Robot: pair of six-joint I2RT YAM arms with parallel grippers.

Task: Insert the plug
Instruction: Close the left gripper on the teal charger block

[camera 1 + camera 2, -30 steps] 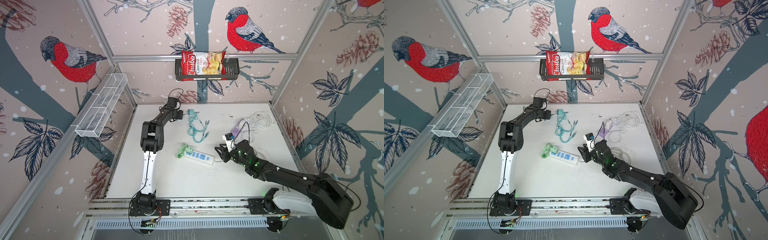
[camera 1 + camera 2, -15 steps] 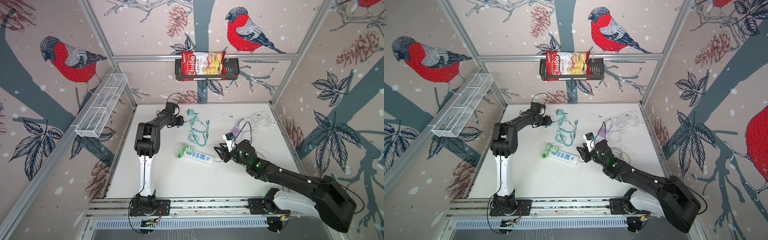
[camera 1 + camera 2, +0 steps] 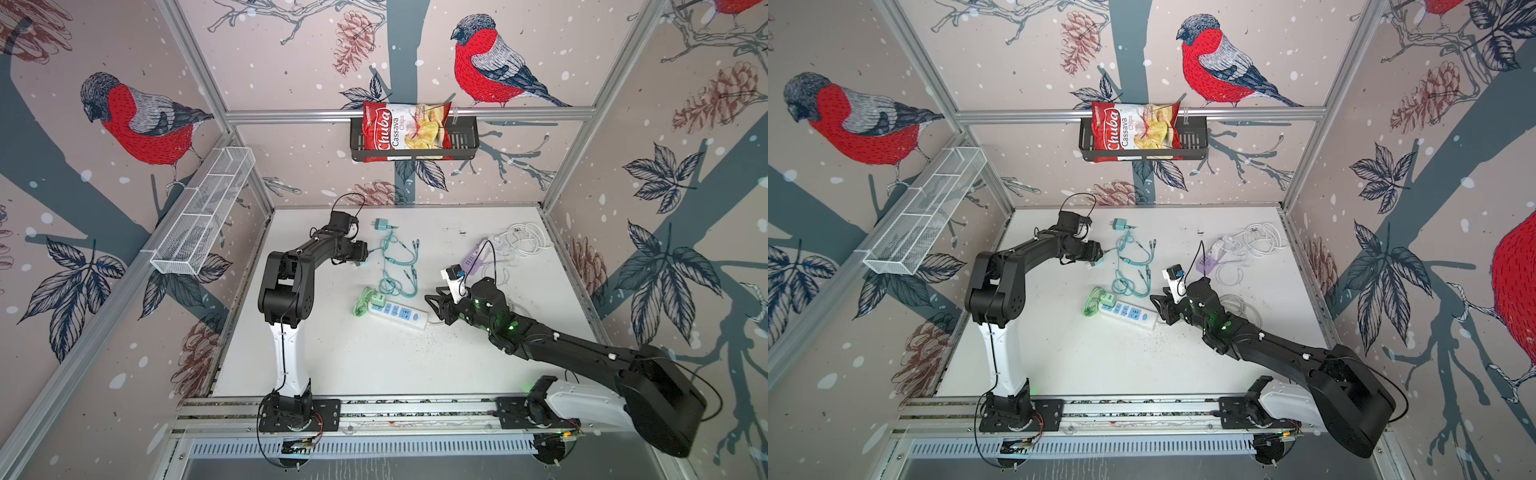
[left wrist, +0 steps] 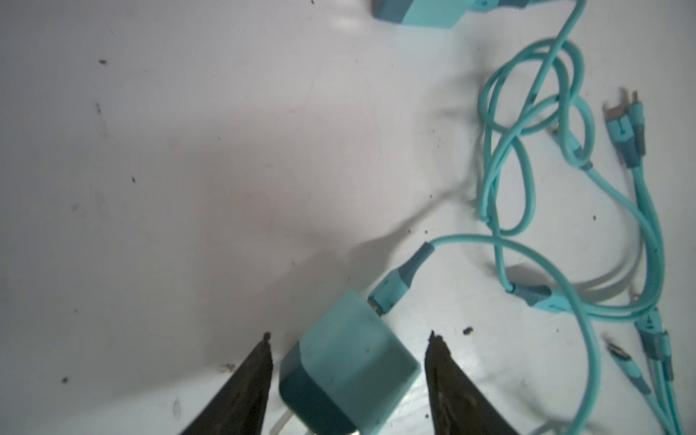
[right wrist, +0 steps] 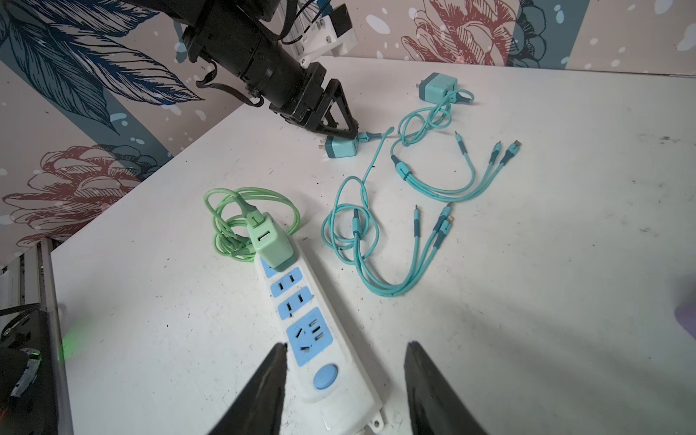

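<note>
Pick-up step of the plug insertion. The left jaws stand released astride the teal charger (image 4: 348,371), which lies flat on the worktop (image 4: 188,169) between them with a gap showing at each side. Its prongs point back toward the wrist and its cable (image 4: 501,244) trails away ahead of the jaws. The right jaws, likewise released, hover above the switch end of the power strip (image 5: 305,324). Beyond them, at the strip's far end, a green charger (image 5: 271,244) already fills one socket, and the sockets nearer the jaws are free. Judged next: the left jaws close on the charger's sides, lift it and turn its prongs downward, while the right jaws steady the strip
</note>
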